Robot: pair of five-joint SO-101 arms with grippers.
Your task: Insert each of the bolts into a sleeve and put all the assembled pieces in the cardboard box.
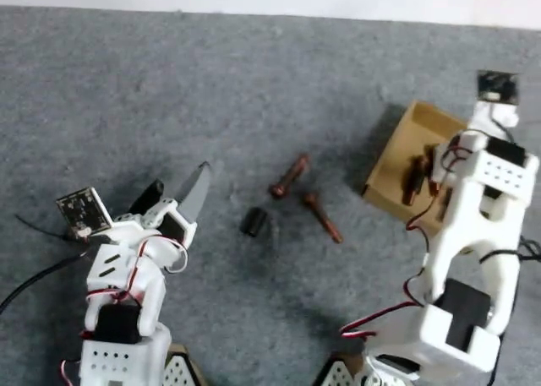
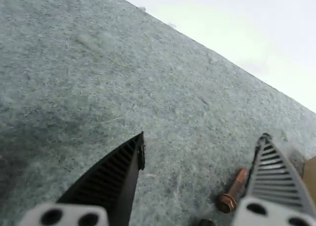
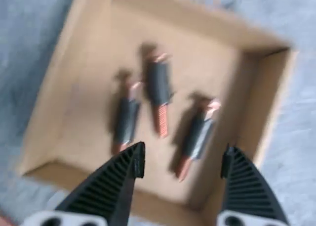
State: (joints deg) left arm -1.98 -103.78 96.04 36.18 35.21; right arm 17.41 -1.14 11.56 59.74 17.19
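On grey felt (image 1: 169,82), left pincer (image 2: 204,135) gapes near loose bolts (image 1: 289,176); right pincer (image 3: 184,147) gapes over the cardboard box (image 3: 197,63).

On my grey, felt-like tabletop (image 1: 169,90) I see one copper bolt (image 1: 289,176), a second bolt (image 1: 323,217) just beside it, a black sleeve (image 1: 254,222) near both — and the cardboard box (image 1: 397,160) farther off.

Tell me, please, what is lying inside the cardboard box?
Three bolts, each inside a dark sleeve, lie on the floor of the cardboard box. The right gripper hides part of the near edge.
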